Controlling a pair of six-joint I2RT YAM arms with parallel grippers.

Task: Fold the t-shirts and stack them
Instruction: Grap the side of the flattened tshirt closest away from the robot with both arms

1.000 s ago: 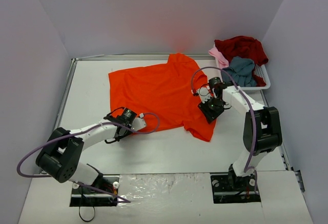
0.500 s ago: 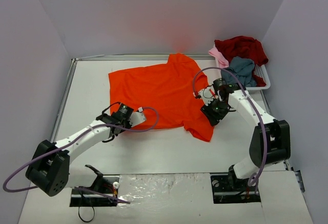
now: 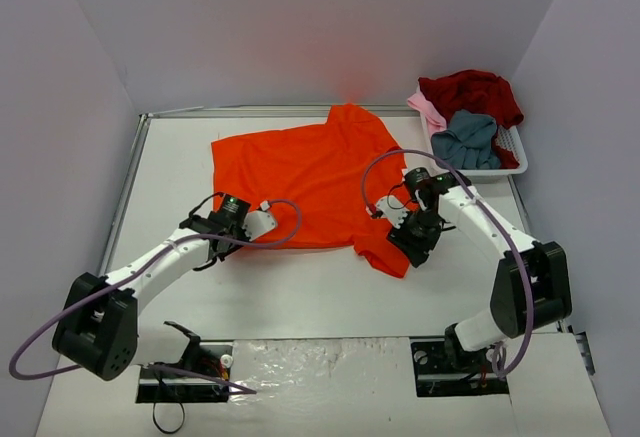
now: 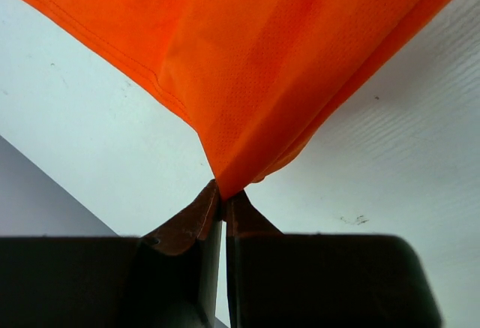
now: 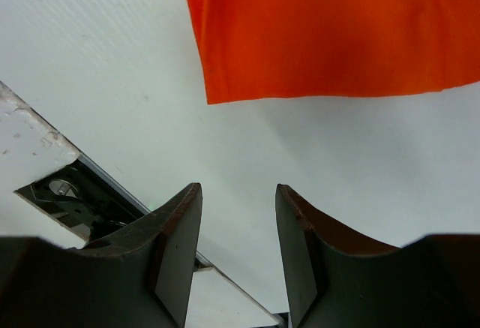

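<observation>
Left gripper (image 4: pixel 223 193) is clamped tight on the near hem of the orange-red t-shirt (image 3: pixel 305 172), and from its wrist view the cloth rises in a taut peak out of the closed jaws, with the stitched edge running off to the left. From above, that gripper sits at the shirt's front left edge, low over the table (image 3: pixel 300 292).

The shirt lies spread across the middle of the table, mostly flat, one sleeve pointing to the back wall and the other hanging toward the near right.

Right gripper (image 5: pixel 238 215) hovers by that near right sleeve with its jaws partly apart and nothing between them. Only bare table shows under the fingers, and the orange edge lies just ahead of them.

In the far right corner stands a white basket (image 3: pixel 514 153). It holds a dark red shirt (image 3: pixel 470 92), a grey-blue shirt (image 3: pixel 466 139) and a pale pink shirt (image 3: pixel 428 109), all crumpled.
</observation>
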